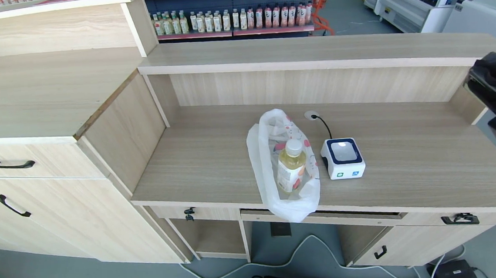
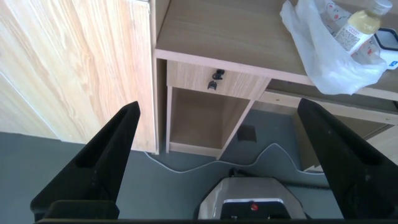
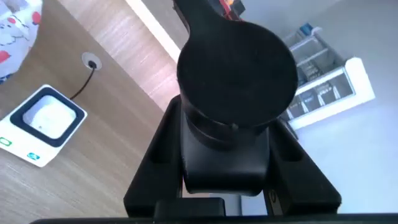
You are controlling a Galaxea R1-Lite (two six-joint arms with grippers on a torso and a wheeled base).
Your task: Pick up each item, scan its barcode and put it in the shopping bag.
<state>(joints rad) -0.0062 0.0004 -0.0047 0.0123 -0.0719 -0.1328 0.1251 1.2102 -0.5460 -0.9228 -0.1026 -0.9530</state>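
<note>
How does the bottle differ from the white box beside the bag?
The bottle is tall and stands upright inside the shopping bag; the box, a scanner, is low, squarish and sits bare on the counter at the bag's right. The bottle holds yellowish liquid under a white cap; the scanner has a dark-framed window and a black cable. Both rest on one counter.

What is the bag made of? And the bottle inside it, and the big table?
The shopping bag looks like thin, soft plastic. It is milky white, it crumples, and you can partly see through it.
The bottle is probably clear, smooth plastic, because the yellowish drink shows through. Its cap is white.
The counter looks like pale wood or wood-look board. It is not shiny, and it has grain lines.
</note>
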